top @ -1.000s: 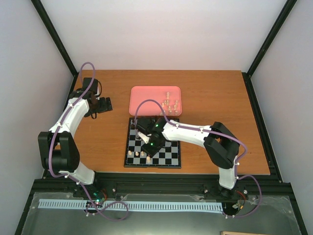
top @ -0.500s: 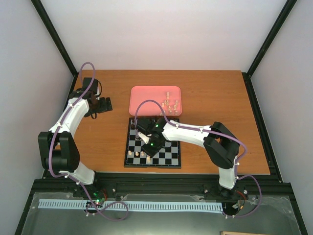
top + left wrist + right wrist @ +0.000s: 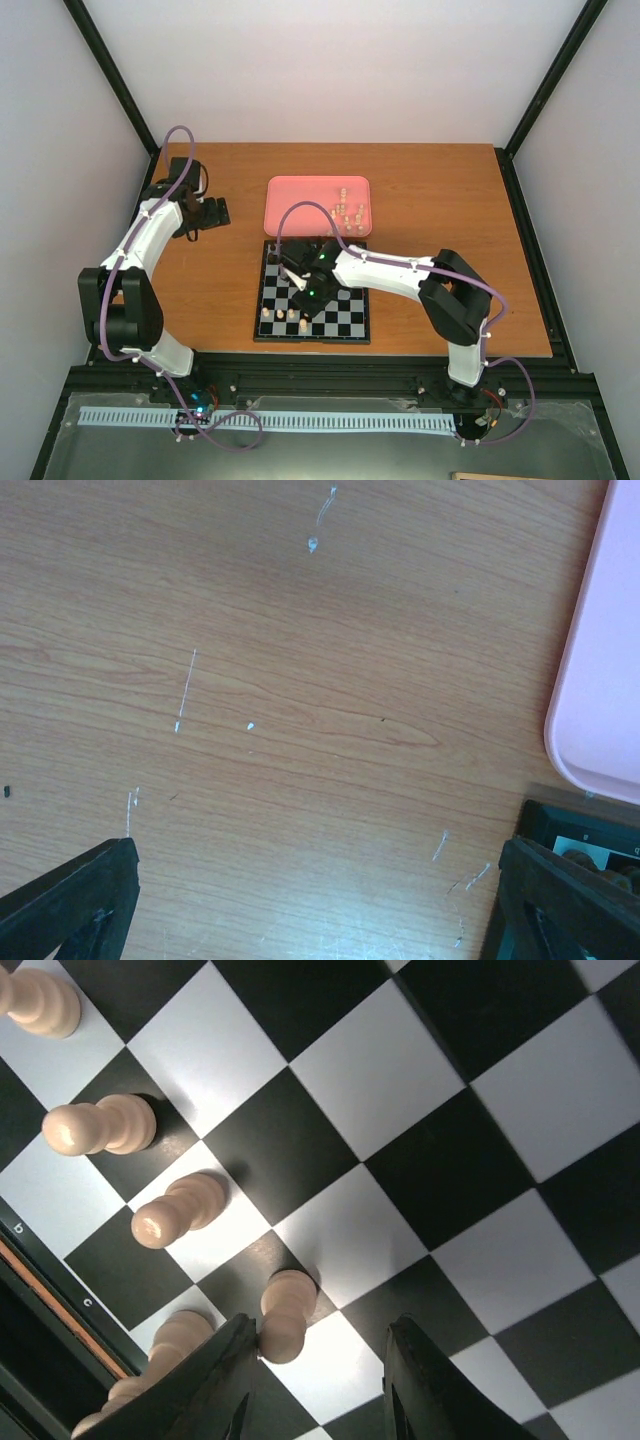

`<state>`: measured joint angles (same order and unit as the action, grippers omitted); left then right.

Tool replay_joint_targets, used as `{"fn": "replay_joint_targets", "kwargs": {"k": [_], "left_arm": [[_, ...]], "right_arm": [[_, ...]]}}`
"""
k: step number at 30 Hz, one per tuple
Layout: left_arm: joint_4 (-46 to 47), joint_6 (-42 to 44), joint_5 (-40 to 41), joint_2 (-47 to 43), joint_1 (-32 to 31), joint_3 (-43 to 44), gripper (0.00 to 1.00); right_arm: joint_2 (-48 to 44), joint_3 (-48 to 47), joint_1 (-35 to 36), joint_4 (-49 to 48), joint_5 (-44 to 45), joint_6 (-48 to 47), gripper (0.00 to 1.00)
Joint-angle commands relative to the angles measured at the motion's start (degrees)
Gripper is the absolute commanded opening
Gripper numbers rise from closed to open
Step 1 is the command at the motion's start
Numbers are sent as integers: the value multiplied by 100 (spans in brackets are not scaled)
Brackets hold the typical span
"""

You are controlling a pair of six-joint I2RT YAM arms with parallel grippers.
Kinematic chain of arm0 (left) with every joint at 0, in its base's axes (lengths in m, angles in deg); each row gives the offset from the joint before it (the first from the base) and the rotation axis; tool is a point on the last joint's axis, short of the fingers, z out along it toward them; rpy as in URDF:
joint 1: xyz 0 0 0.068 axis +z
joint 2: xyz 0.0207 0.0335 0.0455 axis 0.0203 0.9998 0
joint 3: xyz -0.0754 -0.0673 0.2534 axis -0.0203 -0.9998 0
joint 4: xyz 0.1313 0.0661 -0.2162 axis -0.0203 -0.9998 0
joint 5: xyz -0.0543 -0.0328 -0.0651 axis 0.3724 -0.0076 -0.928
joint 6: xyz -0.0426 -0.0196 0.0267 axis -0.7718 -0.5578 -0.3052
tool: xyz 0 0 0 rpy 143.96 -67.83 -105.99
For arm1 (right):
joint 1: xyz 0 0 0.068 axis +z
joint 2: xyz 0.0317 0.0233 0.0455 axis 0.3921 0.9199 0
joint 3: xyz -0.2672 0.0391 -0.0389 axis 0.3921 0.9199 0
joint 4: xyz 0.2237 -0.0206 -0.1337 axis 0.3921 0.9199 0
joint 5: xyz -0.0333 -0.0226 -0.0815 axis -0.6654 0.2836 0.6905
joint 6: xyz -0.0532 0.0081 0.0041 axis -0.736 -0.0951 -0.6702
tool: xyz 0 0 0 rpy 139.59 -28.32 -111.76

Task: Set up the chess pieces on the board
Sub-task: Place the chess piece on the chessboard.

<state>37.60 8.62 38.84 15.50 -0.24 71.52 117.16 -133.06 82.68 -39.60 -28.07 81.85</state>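
The checkered board [image 3: 340, 318] lies in the middle of the table. Several cream-white pawns stand near its front left edge [image 3: 283, 316]. In the right wrist view, pawns stand in a row [image 3: 98, 1128] on the board [image 3: 460, 1170]. My right gripper [image 3: 320, 1380] is open just above the board, with one standing pawn [image 3: 287, 1315] touching its left finger. In the top view the right gripper [image 3: 297, 285] is over the board's left half. My left gripper [image 3: 215, 214] is open and empty over bare wood, left of the pink tray.
A pink tray [image 3: 300, 205] behind the board holds several more cream pieces [image 3: 346, 213]. The tray's edge [image 3: 600, 680] and the board's corner [image 3: 580, 830] show in the left wrist view. Black frame rails border the table.
The right gripper has shifted slightly over the board's left half. The left arm has not moved.
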Motion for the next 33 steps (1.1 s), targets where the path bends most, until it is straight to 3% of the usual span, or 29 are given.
{"fn": "replay_joint_targets", "kwargs": {"k": [1, 9, 16, 33], "left_arm": [[6, 47, 27, -24, -37, 276, 100], [2, 42, 20, 1, -36, 304, 100], [11, 43, 23, 25, -37, 308, 100], [-59, 60, 102, 156, -43, 356, 100]], "right_arm": [[-412, -161, -61, 66, 340, 51, 37], [-628, -451, -88, 175, -59, -260, 38], [-616, -694, -449, 321, 104, -46, 40], [101, -163, -651, 107, -69, -228, 39]]}}
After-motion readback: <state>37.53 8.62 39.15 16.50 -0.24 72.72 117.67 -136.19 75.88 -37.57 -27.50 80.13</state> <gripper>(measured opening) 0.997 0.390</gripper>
